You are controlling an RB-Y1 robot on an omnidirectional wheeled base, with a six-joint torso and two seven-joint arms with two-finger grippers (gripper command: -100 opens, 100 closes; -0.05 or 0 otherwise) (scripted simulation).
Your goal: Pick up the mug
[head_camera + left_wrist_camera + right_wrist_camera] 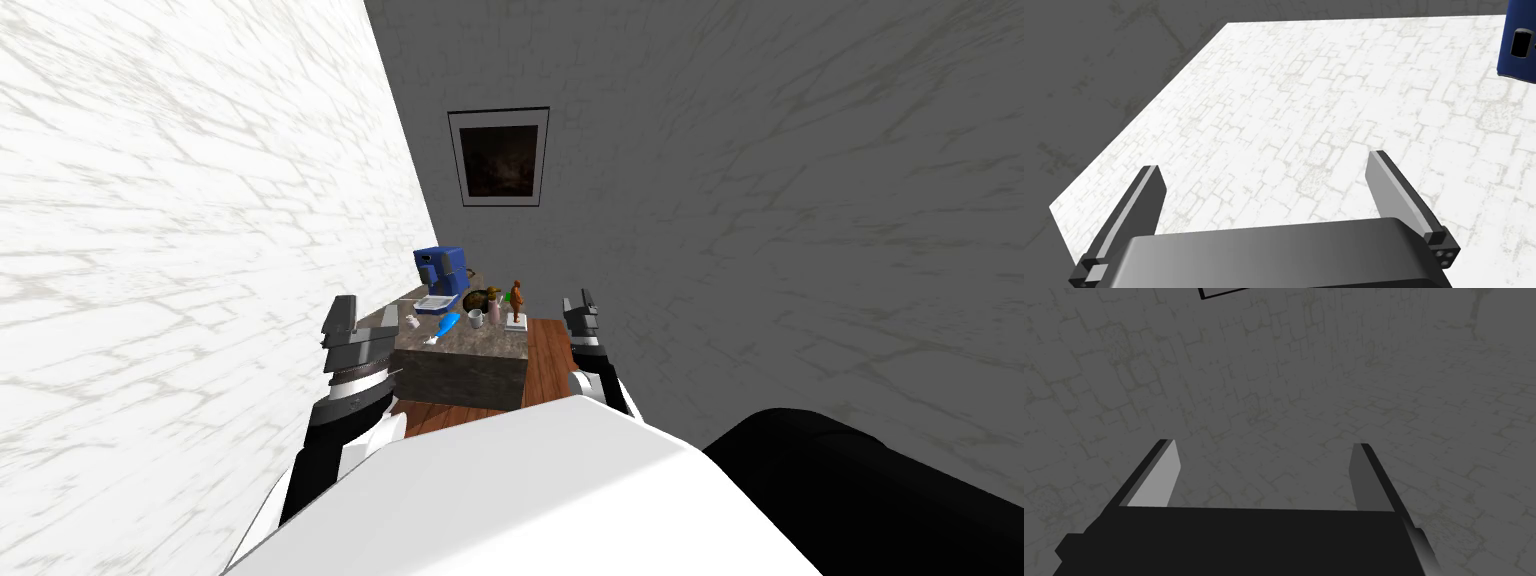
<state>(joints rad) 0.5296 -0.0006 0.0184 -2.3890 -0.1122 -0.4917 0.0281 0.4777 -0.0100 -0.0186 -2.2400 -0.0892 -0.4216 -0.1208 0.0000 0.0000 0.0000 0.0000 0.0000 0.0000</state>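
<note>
A small white mug [477, 319] stands on a stone-topped counter [470, 375] ahead of me, beside a pinkish vase [494, 312] and a brown figurine [517, 298]. My left gripper [340, 318] is raised at the counter's near left corner, well short of the mug. In the left wrist view the left gripper [1264, 164] is open with nothing between its fingers, facing a white wall. My right gripper [581, 308] hangs by the counter's right side; the right wrist view shows it [1264, 445] open and empty.
A blue coffee machine [441, 270] stands at the counter's back left; its corner [1519, 45] also shows past the left hand. A blue object [447, 325], a small white item [412, 322] and a dark round pot [480, 298] share the top. Wooden floor [550, 365] lies to the right.
</note>
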